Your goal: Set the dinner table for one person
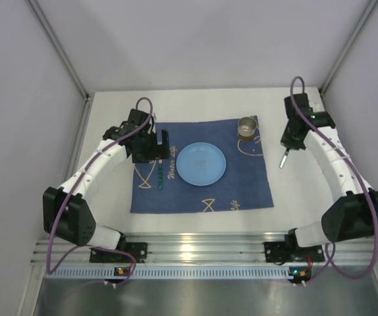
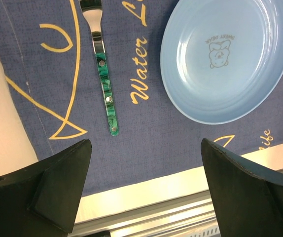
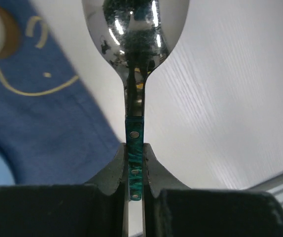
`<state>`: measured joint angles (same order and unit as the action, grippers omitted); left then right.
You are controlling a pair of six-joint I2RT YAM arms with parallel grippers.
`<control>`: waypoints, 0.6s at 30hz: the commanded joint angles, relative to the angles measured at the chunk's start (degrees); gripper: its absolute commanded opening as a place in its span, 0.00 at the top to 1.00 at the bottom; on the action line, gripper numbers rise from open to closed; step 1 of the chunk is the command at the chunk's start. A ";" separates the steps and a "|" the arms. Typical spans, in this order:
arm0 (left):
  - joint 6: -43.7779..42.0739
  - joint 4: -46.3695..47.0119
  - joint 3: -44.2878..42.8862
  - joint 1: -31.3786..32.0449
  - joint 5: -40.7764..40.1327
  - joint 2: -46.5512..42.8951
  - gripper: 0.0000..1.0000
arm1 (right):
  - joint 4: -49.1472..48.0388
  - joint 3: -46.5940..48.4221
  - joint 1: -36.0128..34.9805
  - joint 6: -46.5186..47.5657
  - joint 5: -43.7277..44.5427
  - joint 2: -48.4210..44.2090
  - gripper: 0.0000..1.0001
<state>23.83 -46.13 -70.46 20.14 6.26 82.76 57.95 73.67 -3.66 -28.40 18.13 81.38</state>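
Observation:
A dark blue cloth with yellow fish drawings [image 1: 202,191] lies on the white dinner table [image 1: 195,105]. On it sit a light blue plate [image 1: 201,164], a green-handled fork [image 2: 105,84] left of the plate, and a metal cup [image 1: 247,128] at the far right corner. My left gripper [image 2: 144,187] is open and empty, hovering above the cloth near the fork [image 1: 160,164]. My right gripper [image 3: 134,165] is shut on the green handle of a spoon [image 3: 134,29], held above the table right of the cloth, bowl pointing to the far side.
Grey walls enclose the table on three sides. A metal rail [image 1: 202,253] runs along the near edge with both arm bases on it. Bare white tabletop shows right of the cloth [image 1: 294,191] and behind it.

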 commanded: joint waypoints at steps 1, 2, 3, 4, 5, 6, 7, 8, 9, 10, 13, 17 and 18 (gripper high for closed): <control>-0.19 -0.54 0.14 -0.19 -1.69 -4.01 0.02 | 9.80 11.11 -14.21 -2.96 8.32 0.35 1.00; 0.07 -0.28 0.75 -0.28 -1.60 -4.53 0.02 | 9.98 12.28 -16.97 -3.58 8.32 2.01 1.00; 0.25 -0.19 1.72 -0.28 -1.69 -5.32 0.02 | 9.99 13.25 -19.52 -4.20 8.50 3.15 1.00; 0.60 -0.02 2.07 -0.28 -1.60 -5.59 0.02 | 9.90 14.73 -24.59 -4.99 8.94 4.21 1.00; 0.77 -0.19 2.34 -0.28 -1.60 -5.77 0.02 | 9.81 15.27 -26.73 -5.26 9.37 6.92 1.00; 0.77 -0.28 2.60 -0.28 -1.69 -5.94 0.02 | 9.72 15.71 -28.75 -5.43 10.60 8.42 1.00; 0.77 -0.80 2.52 -0.28 -1.87 -6.12 0.02 | 10.16 16.76 -31.55 -5.43 10.87 10.09 1.00; 0.69 -1.07 2.43 -0.28 -2.22 -6.21 0.02 | 10.34 17.29 -32.63 -5.17 10.79 13.42 1.00; 0.60 -1.33 2.25 -0.28 -2.39 -6.38 0.02 | 10.25 17.65 -33.33 -5.00 10.00 14.75 1.00; 0.51 -1.51 2.08 -0.36 -2.57 -6.82 0.02 | 9.90 18.00 -34.04 -4.47 9.47 15.99 1.00; 0.51 -2.38 1.99 -0.54 -3.10 -8.14 0.02 | 6.92 17.56 -34.57 -3.94 6.92 19.59 1.00; 0.60 -3.53 2.08 -0.72 -3.71 -9.28 0.02 | 4.37 17.65 -34.57 -3.59 4.81 24.33 1.00; 0.60 -4.05 2.25 -0.72 -3.80 -9.46 0.02 | 3.93 17.65 -34.57 -3.50 4.11 25.04 1.00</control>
<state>24.10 -48.40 -68.51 19.81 3.53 75.99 64.14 89.89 -38.09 -32.16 23.09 105.95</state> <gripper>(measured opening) 0.982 0.052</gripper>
